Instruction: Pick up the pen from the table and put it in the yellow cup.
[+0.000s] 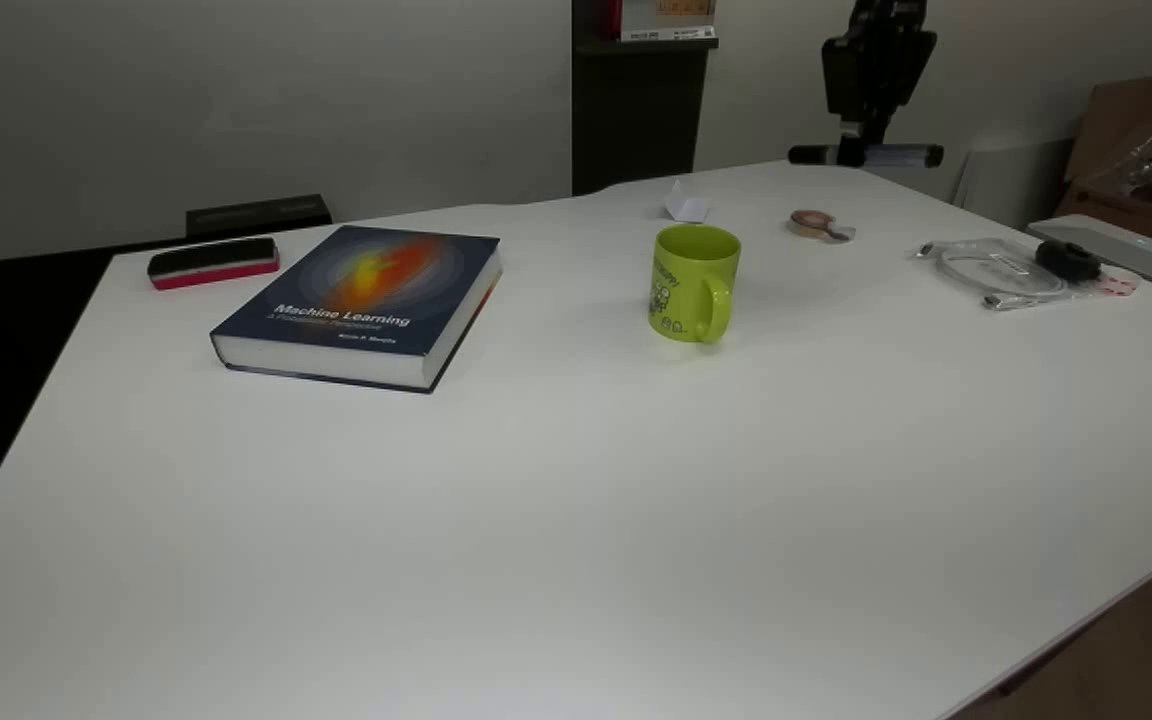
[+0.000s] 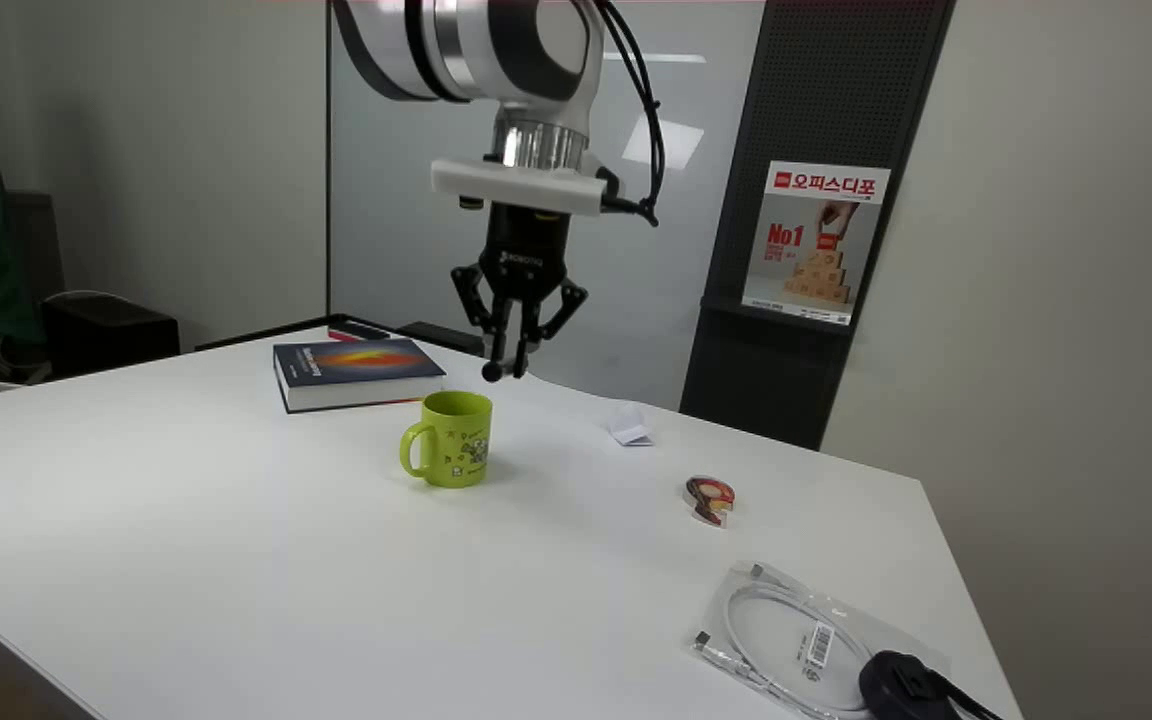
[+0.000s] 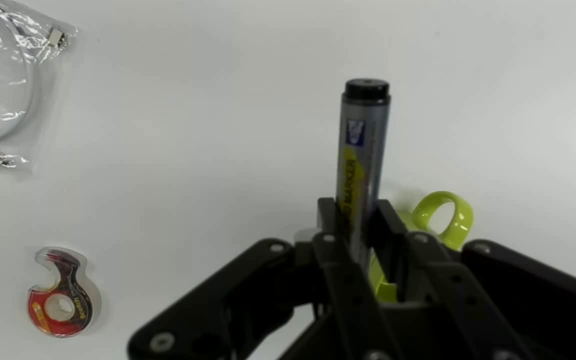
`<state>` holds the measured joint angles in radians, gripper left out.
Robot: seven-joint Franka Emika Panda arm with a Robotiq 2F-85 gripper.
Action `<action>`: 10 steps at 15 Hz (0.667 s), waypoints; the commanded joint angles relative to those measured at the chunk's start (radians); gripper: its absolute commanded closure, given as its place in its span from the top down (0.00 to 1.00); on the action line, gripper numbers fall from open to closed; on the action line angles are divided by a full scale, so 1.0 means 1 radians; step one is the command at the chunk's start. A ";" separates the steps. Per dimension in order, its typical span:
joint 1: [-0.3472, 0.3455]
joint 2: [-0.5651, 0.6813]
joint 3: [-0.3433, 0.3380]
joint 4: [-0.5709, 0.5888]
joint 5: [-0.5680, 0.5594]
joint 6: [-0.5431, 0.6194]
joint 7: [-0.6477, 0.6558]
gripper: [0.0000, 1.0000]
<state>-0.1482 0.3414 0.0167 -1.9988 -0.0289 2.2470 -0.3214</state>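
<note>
With the hand (image 2: 510, 362) clamped on the pen (image 3: 364, 127), roughly level above the surface (image 2: 236, 560), and the cup (image 2: 454, 445) at the hand's seven o'clock in an exterior view, tipping one end down before lowering seems wise.

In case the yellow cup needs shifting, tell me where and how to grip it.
Probably best by the handle, pinched across its width from straight above: the yellow cup stands upright and the handle juts out freely to one side. The hand holds the pen, so that must be set down first.
</note>
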 commanded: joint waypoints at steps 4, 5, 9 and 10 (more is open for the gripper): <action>0.032 0.086 0.020 0.283 0.089 -0.402 -0.052 0.05; 0.037 0.024 0.007 0.181 0.065 -0.321 -0.039 0.05; 0.041 0.036 0.007 0.191 0.069 -0.328 -0.041 0.21; 0.041 0.036 0.006 0.190 0.069 -0.328 -0.041 0.05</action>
<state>-0.1139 0.3768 0.0295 -1.8104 0.0376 1.9218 -0.3605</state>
